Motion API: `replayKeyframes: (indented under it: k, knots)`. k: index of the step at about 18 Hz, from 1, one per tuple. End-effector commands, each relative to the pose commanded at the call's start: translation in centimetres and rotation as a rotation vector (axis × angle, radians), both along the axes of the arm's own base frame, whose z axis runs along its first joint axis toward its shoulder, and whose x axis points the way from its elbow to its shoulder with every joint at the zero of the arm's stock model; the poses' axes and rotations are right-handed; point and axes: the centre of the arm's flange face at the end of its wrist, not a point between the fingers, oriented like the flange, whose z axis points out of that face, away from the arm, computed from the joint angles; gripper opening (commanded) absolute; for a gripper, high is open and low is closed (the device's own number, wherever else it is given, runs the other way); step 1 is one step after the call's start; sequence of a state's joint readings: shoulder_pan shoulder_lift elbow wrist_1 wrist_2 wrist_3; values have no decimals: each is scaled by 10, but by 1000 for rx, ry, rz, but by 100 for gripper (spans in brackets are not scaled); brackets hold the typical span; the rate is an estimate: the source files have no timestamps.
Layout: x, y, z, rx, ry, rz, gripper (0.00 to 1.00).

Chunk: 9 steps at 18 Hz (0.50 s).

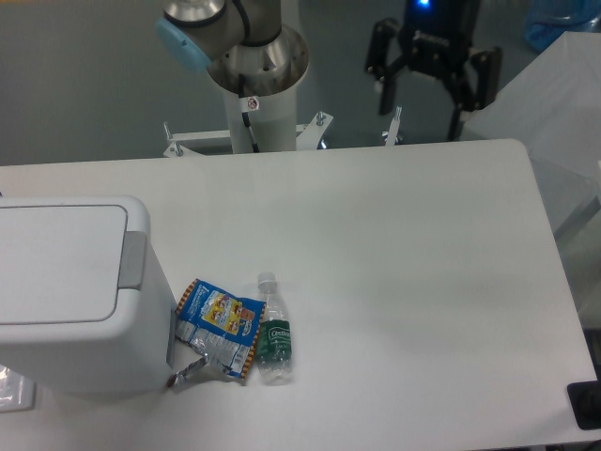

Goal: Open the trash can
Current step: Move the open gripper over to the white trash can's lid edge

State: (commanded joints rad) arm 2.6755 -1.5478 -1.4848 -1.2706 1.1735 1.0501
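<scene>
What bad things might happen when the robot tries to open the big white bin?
1. The snack wrapper and water bottle lie right beside the trash can, so the arm might knock them.
2. The open tool hangs far away beyond the table's back edge; a long reach could miss the grey tab and shove the bin instead.

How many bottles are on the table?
1. The bottle lies on its side near the table's front edge, right beside the snack bag, which sits against the trash can. Another might be hidden behind the can.
</scene>
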Motion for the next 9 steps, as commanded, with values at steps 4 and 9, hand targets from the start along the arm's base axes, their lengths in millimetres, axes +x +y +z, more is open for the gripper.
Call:
replayKeyframes:
  k: [4, 9]
  knots:
    - [37, 39, -15, 60, -89, 112, 100]
    - [78, 76, -29, 61, -204, 160, 100]
